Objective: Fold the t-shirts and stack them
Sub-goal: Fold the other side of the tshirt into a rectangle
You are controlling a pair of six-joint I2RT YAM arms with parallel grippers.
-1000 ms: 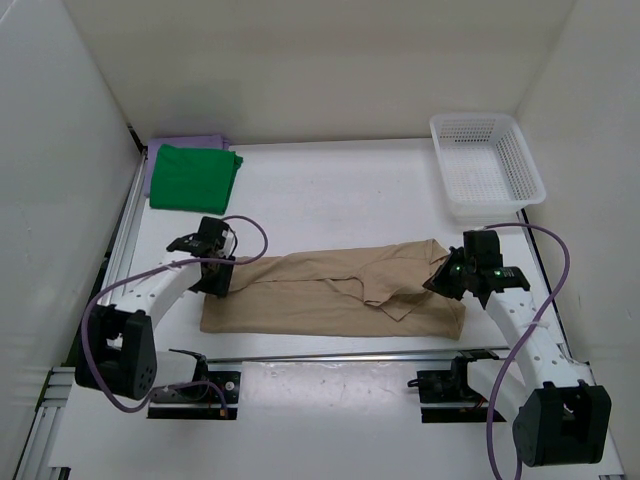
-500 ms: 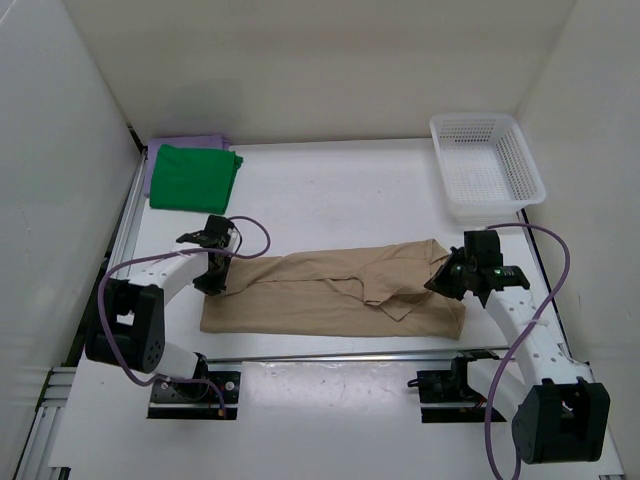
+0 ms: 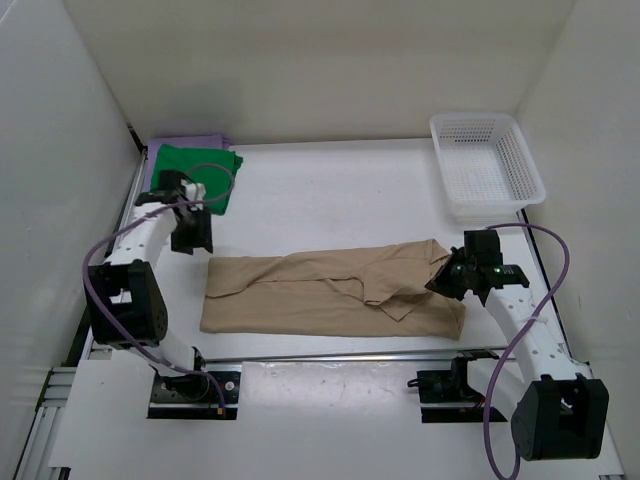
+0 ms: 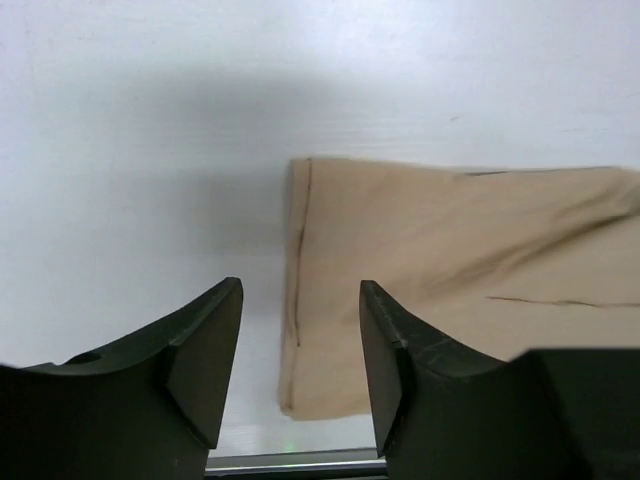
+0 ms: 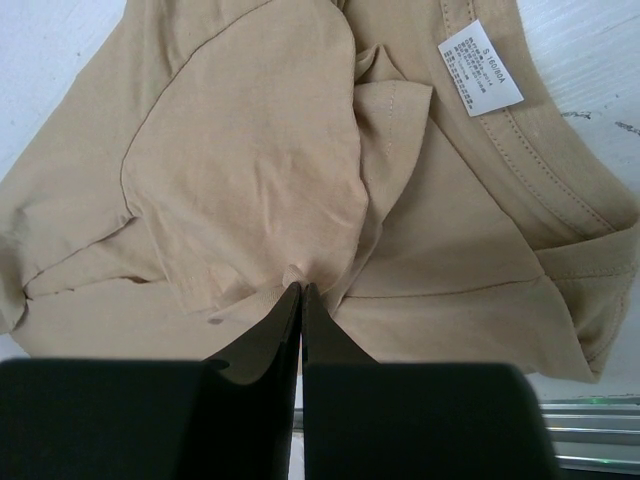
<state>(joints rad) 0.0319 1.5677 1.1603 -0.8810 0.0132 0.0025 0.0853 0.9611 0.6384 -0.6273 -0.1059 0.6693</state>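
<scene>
Green shirt (image 3: pixel 192 180) lies folded on the purple shirt (image 3: pixel 186 143) just beyond the left gripper (image 3: pixel 190 234), open and empty beside the tan shirt (image 3: pixel 320 297)'s end, while the right gripper (image 5: pixel 302 296) pinches a tan fold, so that one looks half folded, not yet stacked.

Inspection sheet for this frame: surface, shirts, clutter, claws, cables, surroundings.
Surface: white table, a few small dark marks seen.
Job's things: tan shirt lies mid-table, folded into a long strip, with its label showing at the right end. The green shirt lies folded on the lavender shirt in the far left corner.
Clutter: white mesh basket in the far right corner.
Claws: left claw is open, holds nothing and is by the tan shirt's left end. The right claw is shut on a pinch of tan cloth.
Cables: the purple left cable and right cable loop beside their arms.
Surroundings: white walls on three sides.
</scene>
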